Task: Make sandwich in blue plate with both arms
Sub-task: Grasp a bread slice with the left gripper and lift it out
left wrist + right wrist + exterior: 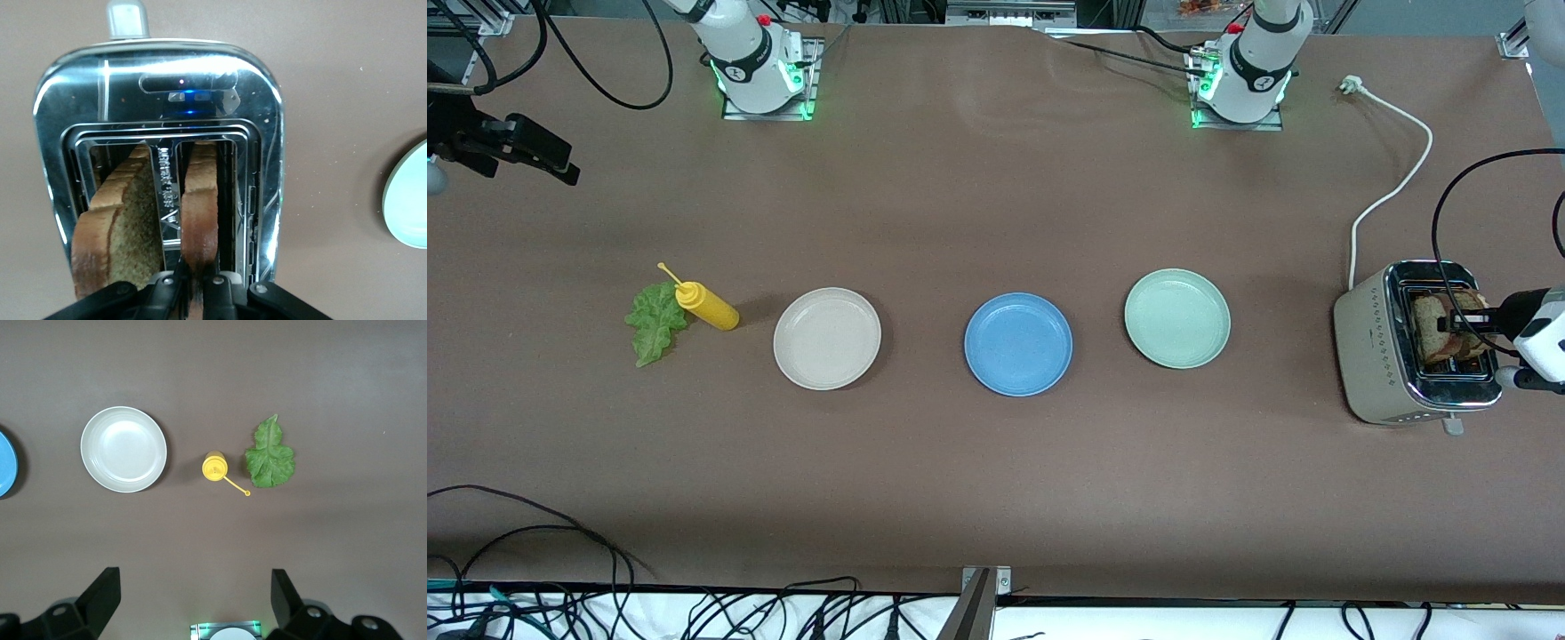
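— brown cloth covers the whole table (pixel 978 204), with the two arm bases along one edge. what's laid out on it?

— three plates in a row across the middle: a cream plate (pixel 827 338) toward the right arm's end, the blue plate (pixel 1018 343) in the centre, a pale green plate (pixel 1177 318) toward the left arm's end. all three are bare.

— and the sandwich parts?

— a lettuce leaf (pixel 655 323) lies flat near the right arm's end, touching a yellow squeeze bottle (pixel 705 305) that stands upright between the leaf and the cream plate. two bread slices stand in a chrome toaster (pixel 1383 351) at the left arm's end, well apart from the blue plate. a white cord (pixel 1396 191) runs from the toaster toward the bases.

— what is the left gripper doing?

— the left gripper (pixel 190 288) is down at the toaster's slots, its fingers (pixel 165 291) closed on the crust edge of one bread slice (pixel 200 213). the other bread slice (pixel 123 230) stands in the neighbouring slot, leaning a little, not gripped.

— and the right one?

— the right gripper (pixel 193 600) hangs high over the table near the leaf and bottle, fingers (pixel 100 600) spread wide with nothing between them. that arm waits.
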{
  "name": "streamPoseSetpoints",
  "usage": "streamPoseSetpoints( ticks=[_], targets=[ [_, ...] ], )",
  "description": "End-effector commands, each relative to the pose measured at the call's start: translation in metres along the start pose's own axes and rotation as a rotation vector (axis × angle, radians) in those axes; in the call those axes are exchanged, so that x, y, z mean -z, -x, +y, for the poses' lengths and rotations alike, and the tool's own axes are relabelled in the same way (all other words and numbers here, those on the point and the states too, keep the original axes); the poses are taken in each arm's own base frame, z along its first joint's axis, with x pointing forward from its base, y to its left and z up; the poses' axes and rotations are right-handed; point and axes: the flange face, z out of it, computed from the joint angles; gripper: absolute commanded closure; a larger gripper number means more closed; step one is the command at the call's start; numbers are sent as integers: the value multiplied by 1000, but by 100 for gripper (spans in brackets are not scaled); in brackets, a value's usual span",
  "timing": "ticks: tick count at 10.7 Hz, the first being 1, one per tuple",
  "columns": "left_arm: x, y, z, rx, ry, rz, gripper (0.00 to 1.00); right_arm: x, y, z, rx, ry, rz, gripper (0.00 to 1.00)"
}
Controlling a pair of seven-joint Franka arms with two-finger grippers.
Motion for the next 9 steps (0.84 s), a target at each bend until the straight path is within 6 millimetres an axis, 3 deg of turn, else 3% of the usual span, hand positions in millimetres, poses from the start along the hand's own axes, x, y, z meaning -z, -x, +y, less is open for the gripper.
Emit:
streamPoseSetpoints(
  ticks=[1,3,5,7,9],
  targets=[
    [28,-3,12,26,13,47,100,2,3,0,12,-1,0,0],
    [34,-5,17,15,3,55,100,2,3,0,12,-1,0,0],
    [63,-6,22,4,-22,108,100,2,3,0,12,-1,0,0],
    [98,9,24,-1,-64,153,100,2,3,0,12,-1,0,0],
    [117,23,24,2,-62,162,100,2,3,0,12,-1,0,0]
  ],
)
